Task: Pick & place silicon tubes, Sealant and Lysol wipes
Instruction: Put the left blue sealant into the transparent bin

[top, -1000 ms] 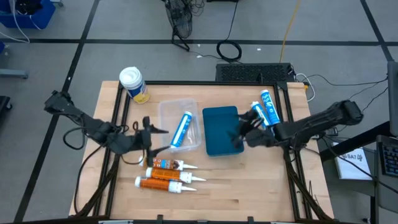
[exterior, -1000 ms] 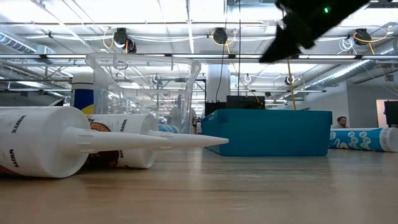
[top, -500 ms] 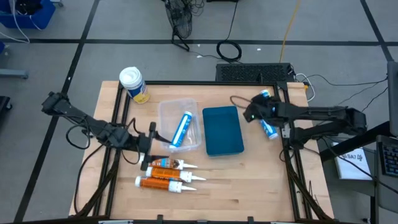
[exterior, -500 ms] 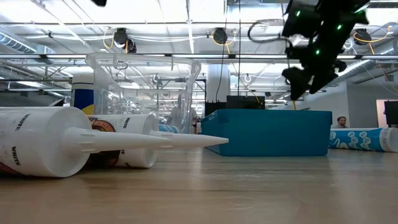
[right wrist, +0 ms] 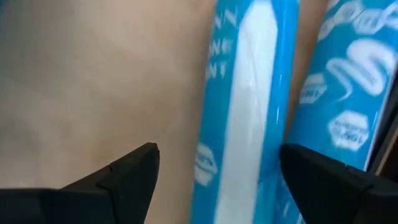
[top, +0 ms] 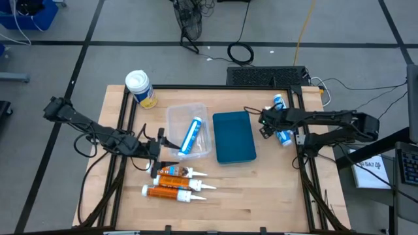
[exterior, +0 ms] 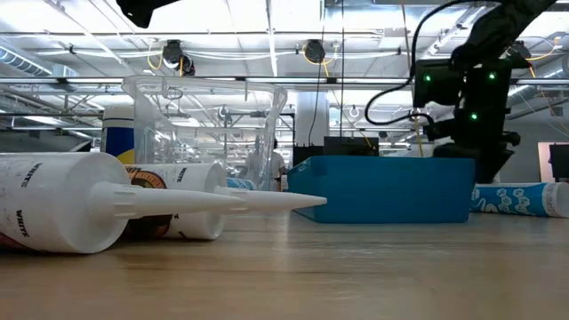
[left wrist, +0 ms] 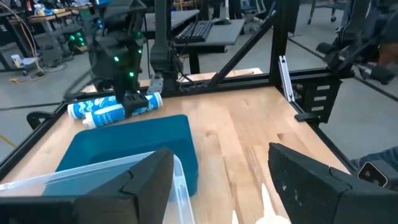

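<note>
My right gripper (top: 266, 124) is open, low over two slim blue tubes (top: 282, 136) lying at the table's right edge. In the right wrist view its fingers stand on either side of one tube (right wrist: 242, 106), with the second tube (right wrist: 348, 93) beside it. My left gripper (top: 157, 147) is open and empty, above two orange cartridges (top: 173, 172) lying on their sides. A third blue tube (top: 190, 136) lies in a clear container (top: 177, 117). The Lysol wipes (top: 139, 88) stand upright at the far left corner.
A blue box (top: 234, 137) sits mid-table between the clear container and the right-hand tubes. The second orange cartridge (top: 171, 192) lies near the front edge. The table's black frame rails (top: 300, 150) run close beside the right tubes. Bare wood shows at the near right.
My right gripper has gone from the blue box's right side toward the table's far right, to the two blue tubes, and then down until it is low over them. My left gripper has shifted a little toward the near edge, toward the orange cartridges.
</note>
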`<state>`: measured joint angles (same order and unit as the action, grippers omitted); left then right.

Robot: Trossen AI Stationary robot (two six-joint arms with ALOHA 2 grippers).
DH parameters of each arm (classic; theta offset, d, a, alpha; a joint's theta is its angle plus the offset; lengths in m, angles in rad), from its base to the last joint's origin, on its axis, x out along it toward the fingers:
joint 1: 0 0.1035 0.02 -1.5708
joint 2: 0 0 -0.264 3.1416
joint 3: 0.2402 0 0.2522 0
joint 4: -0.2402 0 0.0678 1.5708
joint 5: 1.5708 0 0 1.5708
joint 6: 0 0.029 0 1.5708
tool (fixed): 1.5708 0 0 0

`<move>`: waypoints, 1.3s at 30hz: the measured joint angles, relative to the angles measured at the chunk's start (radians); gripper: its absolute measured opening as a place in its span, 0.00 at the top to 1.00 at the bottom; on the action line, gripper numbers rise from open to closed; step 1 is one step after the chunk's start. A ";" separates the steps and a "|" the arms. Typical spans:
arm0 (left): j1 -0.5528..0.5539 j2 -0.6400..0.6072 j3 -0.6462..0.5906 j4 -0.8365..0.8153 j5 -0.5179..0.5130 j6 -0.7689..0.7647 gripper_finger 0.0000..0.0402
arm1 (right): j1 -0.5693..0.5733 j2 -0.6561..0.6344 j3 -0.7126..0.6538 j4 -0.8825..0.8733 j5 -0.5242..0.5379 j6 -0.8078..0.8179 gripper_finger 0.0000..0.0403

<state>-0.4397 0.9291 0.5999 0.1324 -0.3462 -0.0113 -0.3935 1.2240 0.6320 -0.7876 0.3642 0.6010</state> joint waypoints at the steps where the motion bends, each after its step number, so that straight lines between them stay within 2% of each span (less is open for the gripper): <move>1: 0.000 0.000 0.000 0.000 0.000 0.001 0.34 | 0.000 0.000 -0.012 -0.001 0.000 0.007 0.23; 5: 0.000 0.000 0.000 0.000 0.000 0.001 0.33 | 0.000 0.000 -0.069 0.011 -0.024 0.036 0.23; 9: 0.000 0.000 0.000 0.000 0.000 0.003 0.33 | 0.011 -0.005 -0.127 0.068 -0.117 0.076 0.23; 15: 0.000 0.000 0.000 -0.001 0.000 0.002 0.36 | 0.083 -0.002 -0.169 0.138 -0.179 0.159 0.23; 21: 0.000 0.000 0.000 -0.001 0.000 0.002 0.36 | 0.148 -0.002 -0.203 0.231 -0.124 0.241 0.23; 28: 0.000 0.000 0.001 -0.001 0.000 0.002 0.37 | 0.195 -0.001 -0.233 0.245 -0.010 0.404 0.23; 33: 0.000 0.000 0.001 -0.001 0.000 0.003 0.37 | 0.226 0.000 -0.278 0.283 0.032 0.496 0.23; 39: 0.000 0.000 0.001 -0.001 0.000 0.003 0.37 | 0.246 0.000 -0.336 0.370 0.085 0.532 0.23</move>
<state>-0.4397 0.9291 0.6010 0.1318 -0.3466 -0.0086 -0.1478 1.2240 0.2962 -0.4179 0.4492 1.1328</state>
